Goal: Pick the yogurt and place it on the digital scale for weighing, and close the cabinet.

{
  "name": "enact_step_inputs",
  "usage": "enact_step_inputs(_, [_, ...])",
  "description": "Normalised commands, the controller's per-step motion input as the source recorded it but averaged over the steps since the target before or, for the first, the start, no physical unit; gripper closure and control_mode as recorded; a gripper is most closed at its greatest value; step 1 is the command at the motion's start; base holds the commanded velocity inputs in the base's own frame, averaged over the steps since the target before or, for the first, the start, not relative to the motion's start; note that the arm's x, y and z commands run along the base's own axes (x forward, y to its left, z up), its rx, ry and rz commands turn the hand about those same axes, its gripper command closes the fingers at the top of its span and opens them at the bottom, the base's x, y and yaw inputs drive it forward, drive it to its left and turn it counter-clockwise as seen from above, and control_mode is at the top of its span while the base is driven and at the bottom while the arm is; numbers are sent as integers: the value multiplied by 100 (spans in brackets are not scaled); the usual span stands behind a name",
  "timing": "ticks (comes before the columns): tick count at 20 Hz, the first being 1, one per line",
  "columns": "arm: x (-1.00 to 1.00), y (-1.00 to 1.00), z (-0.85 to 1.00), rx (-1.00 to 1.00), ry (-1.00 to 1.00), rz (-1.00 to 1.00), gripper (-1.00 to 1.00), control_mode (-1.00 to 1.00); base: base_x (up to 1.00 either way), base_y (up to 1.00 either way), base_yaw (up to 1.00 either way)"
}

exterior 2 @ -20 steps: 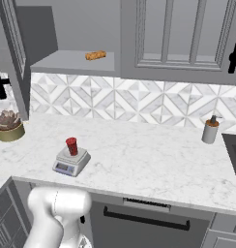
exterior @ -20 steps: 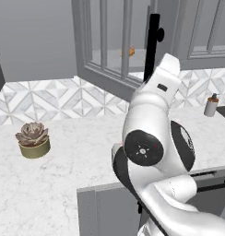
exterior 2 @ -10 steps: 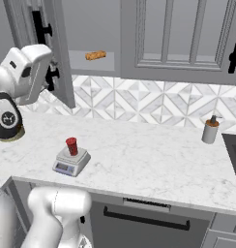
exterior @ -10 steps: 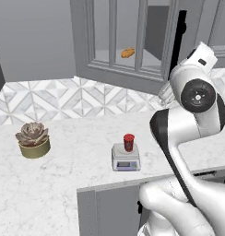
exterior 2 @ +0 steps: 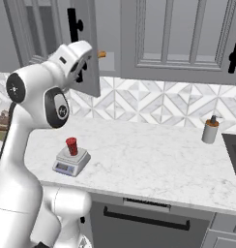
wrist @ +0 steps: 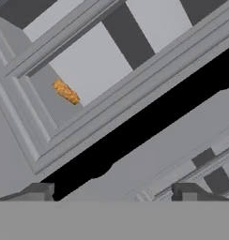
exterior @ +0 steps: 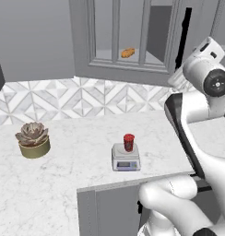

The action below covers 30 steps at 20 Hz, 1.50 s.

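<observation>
Marble counter [exterior: 63, 184] runs under the wall cabinets, and on it you have the digital scale [exterior: 126, 156] with the yogurt [exterior: 128, 142] standing upright on its round platter, so the weighing half looks done, judging by how things lie. A potted succulent [exterior: 33, 139] sits well to the left of it, and a small grey bottle [exterior 2: 210, 130] far to the right, both clear of your work.

What is left for you is the cabinet [exterior: 128, 41]: its glass-paned door hangs part open, swung out from the frame, with an orange-brown bread lump [exterior: 127, 52] on the shelf behind the panes. Your gripper [wrist: 111, 194] is raised to the door, jaws spread wide and holding nothing, with the long black bar handle [wrist: 149, 124] just ahead of the fingertips [wrist: 39, 190]; whether they touch the door you cannot tell.

For room, the door's free edge [exterior 2: 94, 48] overhangs the counter well above the yogurt, so the swing back should pass over it. Watch your wrist [exterior 2: 56, 106], which sits near that edge.
</observation>
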Motion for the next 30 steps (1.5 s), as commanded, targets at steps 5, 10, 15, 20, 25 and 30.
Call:
enact_step_inputs(5, [100, 0, -27, 6, -23, 10, -100, -100, 0, 0, 0])
enact_step_inputs(10, [100, -5, -5, 8, -5, 7, -100, -100, 0, 0, 0])
enact_step_inputs(15, [95, -9, 0, 4, 0, 4, -100, -100, 0, 0, 0])
enact_step_inputs(20, [90, -3, 0, 0, 0, 0, -100, -100, 0, 0, 0])
enact_step_inputs(25, [80, 0, 0, 0, 0, 0, -100, -100, 0, 0, 0])
enact_step_inputs(30, [81, -2, -8, 0, -4, 0, -100, -100, 0, 0, 0])
